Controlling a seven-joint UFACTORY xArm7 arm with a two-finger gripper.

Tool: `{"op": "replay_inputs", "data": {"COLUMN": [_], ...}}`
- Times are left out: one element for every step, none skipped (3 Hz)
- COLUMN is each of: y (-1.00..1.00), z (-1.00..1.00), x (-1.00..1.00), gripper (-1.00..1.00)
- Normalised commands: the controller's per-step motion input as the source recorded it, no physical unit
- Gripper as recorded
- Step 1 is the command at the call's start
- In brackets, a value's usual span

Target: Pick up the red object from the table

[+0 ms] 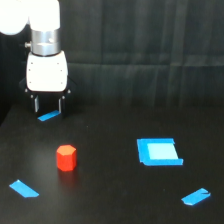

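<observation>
Here, the gripper (48,106) hangs open and empty behind the red object (66,158), which stands ungrasped on the table (110,195).

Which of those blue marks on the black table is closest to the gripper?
The small blue strip right beneath the gripper, at the exterior view's upper left. The blue square and the two other strips lie much farther away.

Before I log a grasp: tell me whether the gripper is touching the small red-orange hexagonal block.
No: the gripper hangs open behind the red-orange hexagonal block, with bare black table between them.
</observation>
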Motion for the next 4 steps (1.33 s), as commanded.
{"op": "replay_inputs", "data": {"y": [-0.21, -0.42, -0.66, -0.73], "z": [-0.15, -0.17, 0.04, 0.00], "x": [0.29, 0.30, 0.66, 0.60], "gripper": [0.96, 0.93, 1.00, 1.00]}}
